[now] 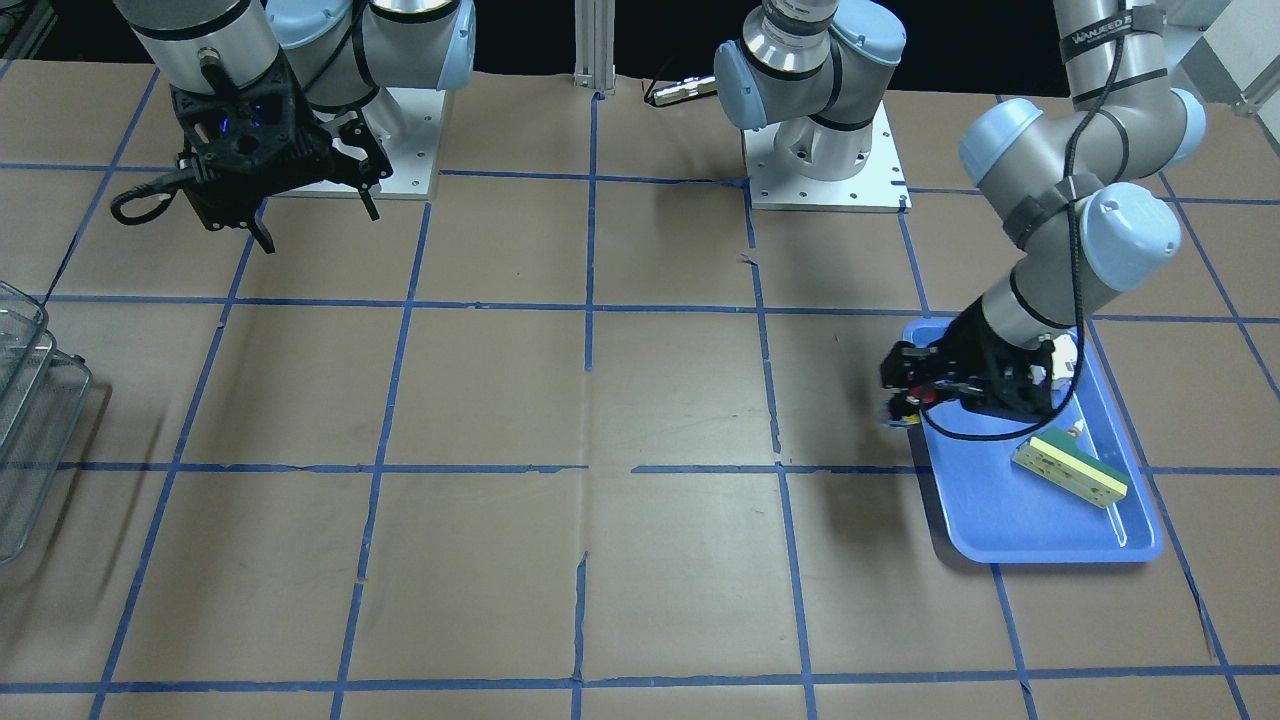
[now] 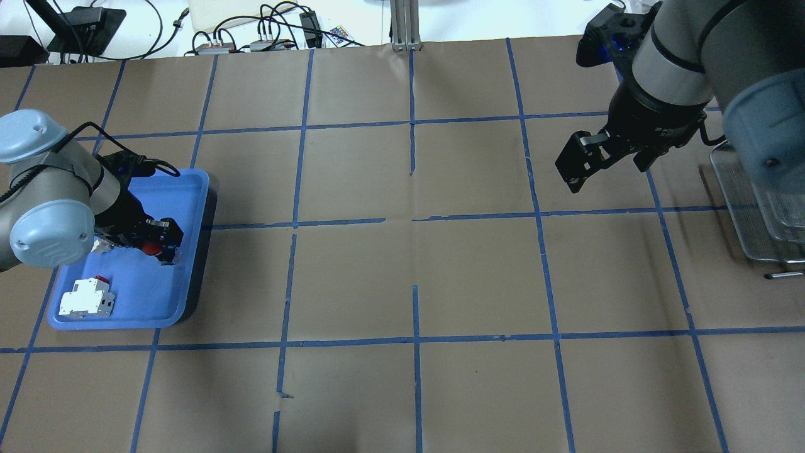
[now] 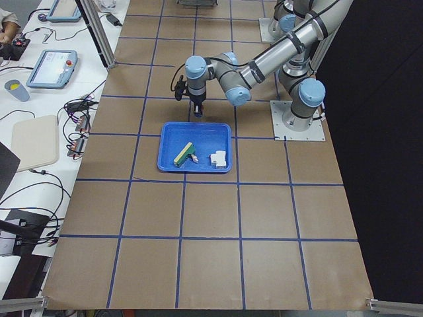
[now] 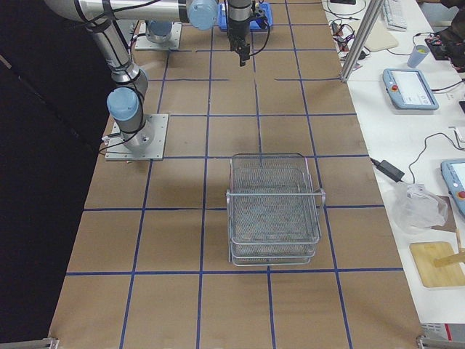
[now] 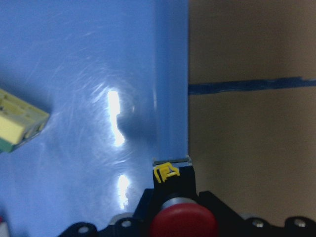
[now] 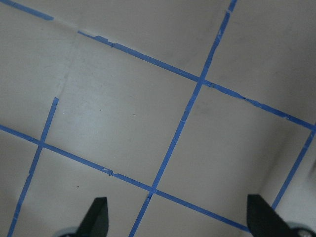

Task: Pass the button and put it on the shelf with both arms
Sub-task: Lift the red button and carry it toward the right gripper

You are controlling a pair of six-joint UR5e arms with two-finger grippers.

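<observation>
My left gripper (image 2: 161,244) is shut on the button (image 2: 151,248), whose red cap shows between the black fingers. It hangs above the inner edge of the blue tray (image 2: 196,251). In the front view the left gripper (image 1: 912,400) holds the button (image 1: 929,397) at the tray's corner. The left wrist view shows the red cap (image 5: 182,223) with a yellow bit above it. My right gripper (image 2: 607,167) is open and empty, high over the table, next to the wire shelf (image 2: 761,207). The right gripper also shows in the right wrist view (image 6: 180,219).
The tray holds a white block with a red tab (image 2: 87,297) and a green-and-cream bar (image 1: 1070,468). The shelf (image 4: 275,211) stands at the table's right end. Brown paper with blue tape lines covers the table (image 2: 415,277). Both arm bases sit at the back.
</observation>
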